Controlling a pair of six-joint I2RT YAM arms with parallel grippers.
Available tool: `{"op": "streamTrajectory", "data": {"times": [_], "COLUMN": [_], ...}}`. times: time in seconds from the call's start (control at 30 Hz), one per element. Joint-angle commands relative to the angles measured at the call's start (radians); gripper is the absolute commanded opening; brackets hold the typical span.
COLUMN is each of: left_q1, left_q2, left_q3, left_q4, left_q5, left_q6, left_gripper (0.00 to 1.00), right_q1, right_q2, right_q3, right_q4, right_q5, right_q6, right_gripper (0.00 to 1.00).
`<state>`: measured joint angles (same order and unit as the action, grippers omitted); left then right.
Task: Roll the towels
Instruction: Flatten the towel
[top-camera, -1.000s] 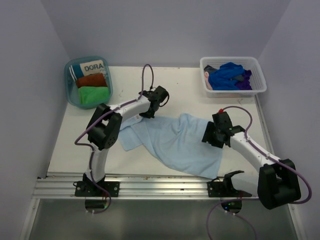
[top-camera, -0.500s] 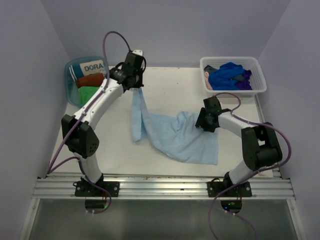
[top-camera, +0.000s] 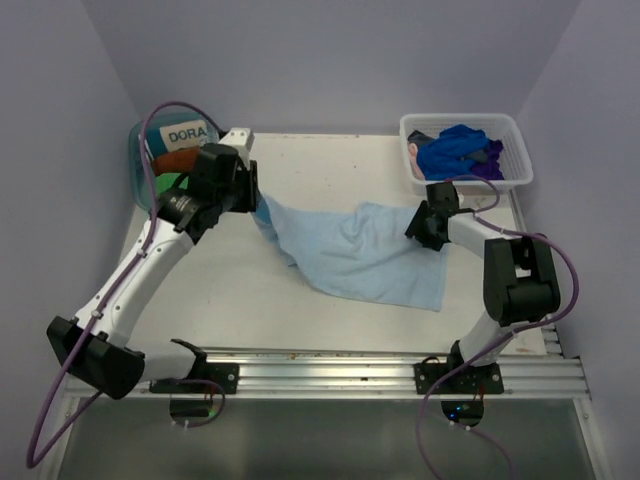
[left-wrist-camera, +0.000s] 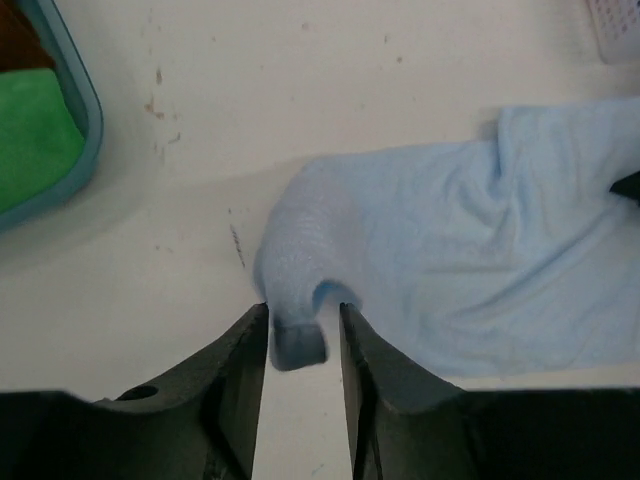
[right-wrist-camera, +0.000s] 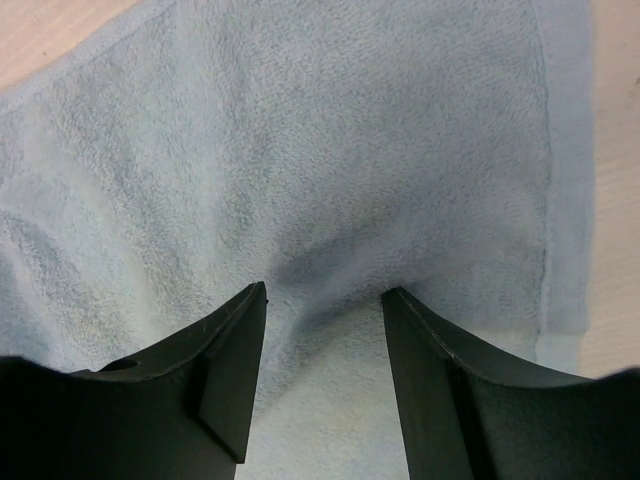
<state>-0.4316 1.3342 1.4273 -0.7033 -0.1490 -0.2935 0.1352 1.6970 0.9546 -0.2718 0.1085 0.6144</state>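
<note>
Rail of silver metal (top-camera: 320, 372) is carrying both arm bases at the near edge. Beyond it, a light blue soft cloth towel (top-camera: 350, 255) is lying spread and creased on the white table (top-camera: 330, 165), between the two arms. The right gripper (right-wrist-camera: 323, 295) is standing on the towel's right part with its jaws apart and its fingertips pressing into the pile. The left gripper (left-wrist-camera: 303, 318) is hovering at the towel's left corner. That corner is sitting between narrowly parted jaws, and whether they are pinching it cannot be told. At far left, a teal plastic tub (top-camera: 133, 165) is holding a bright green towel (left-wrist-camera: 35, 130) and a rust-brown towel (top-camera: 176, 160). At far right, a white slatted basket (top-camera: 500, 182) is holding dark blue cloth towels (top-camera: 455, 150).
</note>
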Motion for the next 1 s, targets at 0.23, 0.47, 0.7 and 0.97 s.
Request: {"op": "streamTrajectory", "data": {"times": [0.23, 0.47, 0.7, 0.97], "left_q1": [0.011, 0.121, 0.264, 0.294], "left_q2": [-0.038, 0.007, -0.159, -0.093], "left_q3": [-0.292, -0.340, -0.586, -0.717], "left_q4": [-0.065, -0.113, -0.097, 0.043], "left_q5": [0.008, -0.084, -0.066, -0.020], "left_q6": [-0.159, -0.416, -0.648, -0.667], "left_gripper": [0.70, 0.42, 0.56, 0.60], "right_q1": [-0.016, -0.005, 0.027, 0.037], "right_q2": [-0.079, -0.261, -0.378, -0.447], "right_q3": [-0.007, -0.077, -0.184, -0.209], "right_q4": [-0.043, -0.076, -0.112, -0.164], "right_q5": [-0.076, -0.105, -0.161, -0.162], "right_q6": [-0.053, -0.035, -0.028, -0.033], "right_gripper": [0.55, 0.55, 0.56, 0.56]}}
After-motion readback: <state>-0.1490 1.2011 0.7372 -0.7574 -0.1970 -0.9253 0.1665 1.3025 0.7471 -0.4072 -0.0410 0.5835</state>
